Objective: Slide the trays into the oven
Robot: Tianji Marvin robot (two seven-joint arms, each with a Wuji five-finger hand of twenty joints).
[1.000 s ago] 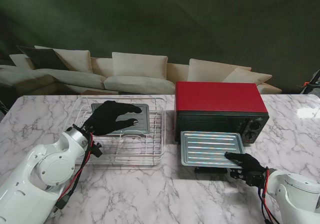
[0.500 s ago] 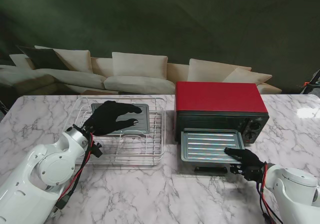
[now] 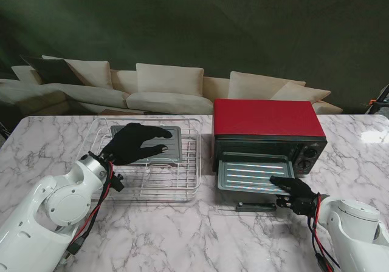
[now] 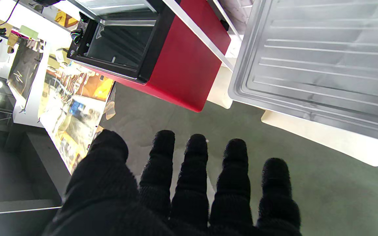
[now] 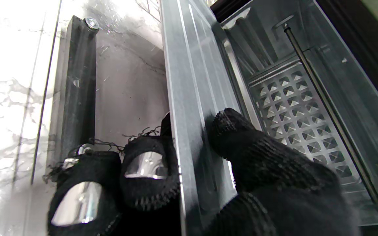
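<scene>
On the marble surface (image 3: 182,229), the right hand (image 3: 296,192) pinches the near edge of a ribbed metal tray (image 3: 252,172) (thumb on its upper face, the other fingers (image 5: 149,170) under the rim, as the right wrist view shows), and the tray sits partly inside the open mouth of the red oven (image 3: 266,132) at the right. To the left, a second tray (image 3: 155,143) lies in a wire rack (image 3: 152,184) beside the oven. The left hand (image 3: 130,143) hovers over it with fingers (image 4: 192,173) spread and holding nothing.
</scene>
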